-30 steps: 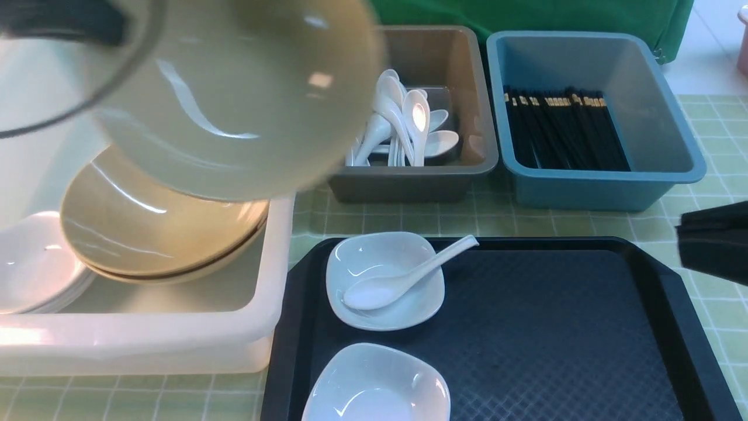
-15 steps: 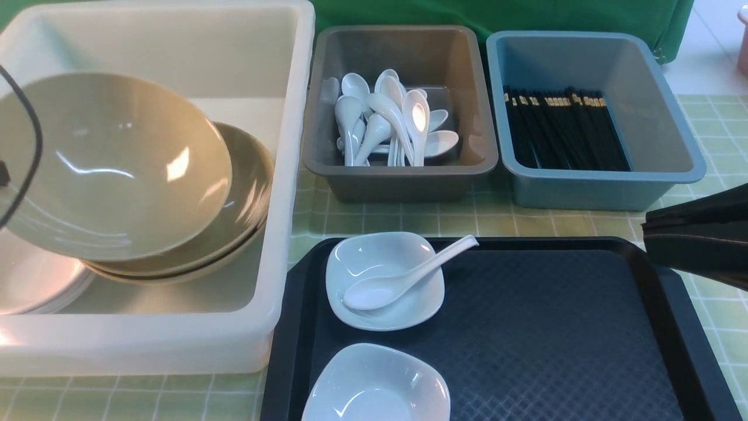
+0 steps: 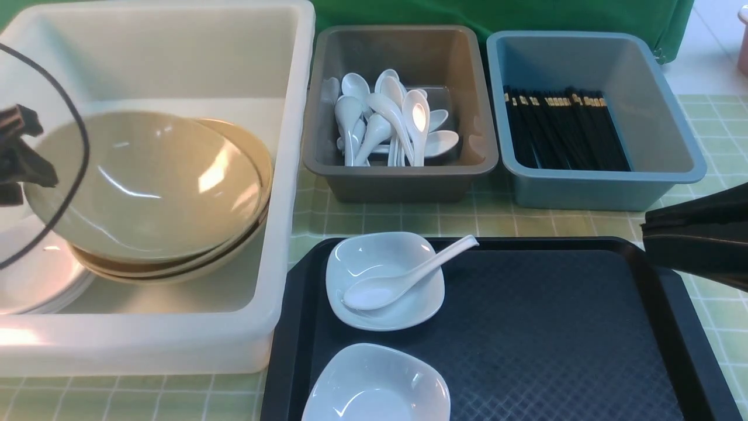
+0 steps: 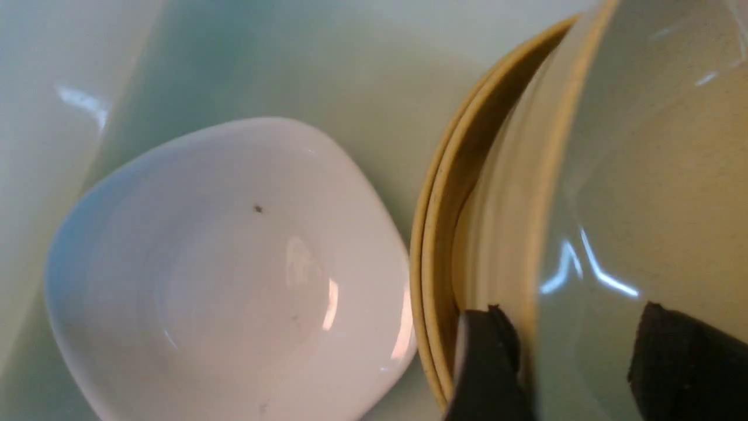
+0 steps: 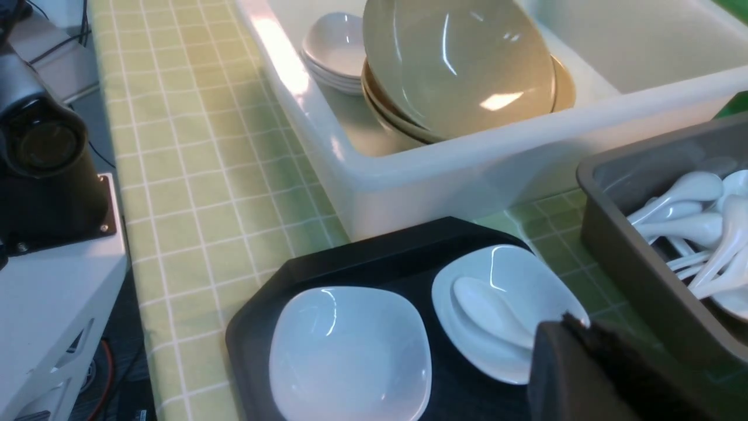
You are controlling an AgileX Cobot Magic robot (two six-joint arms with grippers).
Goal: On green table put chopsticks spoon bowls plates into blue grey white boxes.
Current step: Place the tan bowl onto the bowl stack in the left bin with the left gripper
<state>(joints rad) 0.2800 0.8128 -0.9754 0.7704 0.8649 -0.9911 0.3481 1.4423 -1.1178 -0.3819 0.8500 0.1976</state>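
A tan bowl [image 3: 152, 181] lies on top of the bowls stacked in the white box [image 3: 280, 234], beside a pile of white plates [image 3: 35, 280]. My left gripper [image 3: 26, 155] is open at that bowl's left rim. In the left wrist view its fingers [image 4: 485, 362] straddle the rim with a gap. On the black tray [image 3: 555, 327] sit two white plates, the far one [image 3: 365, 257] with a spoon [image 3: 385, 286] in it, the near one [image 3: 374, 386] bare. My right gripper [image 3: 646, 234] is shut and holds nothing, above the tray's right edge.
The grey box [image 3: 403, 184] holds several white spoons [image 3: 391, 123]. The blue box [image 3: 602, 190] holds several black chopsticks [image 3: 564, 131]. Both stand behind the tray on the green table [image 3: 485, 219]. A camera mount [image 5: 41, 146] stands off the table's edge.
The tan bowl has come down from in front of the camera onto the stack in the white box, and my left gripper has opened. My right gripper moved in slightly from the right, then stopped.
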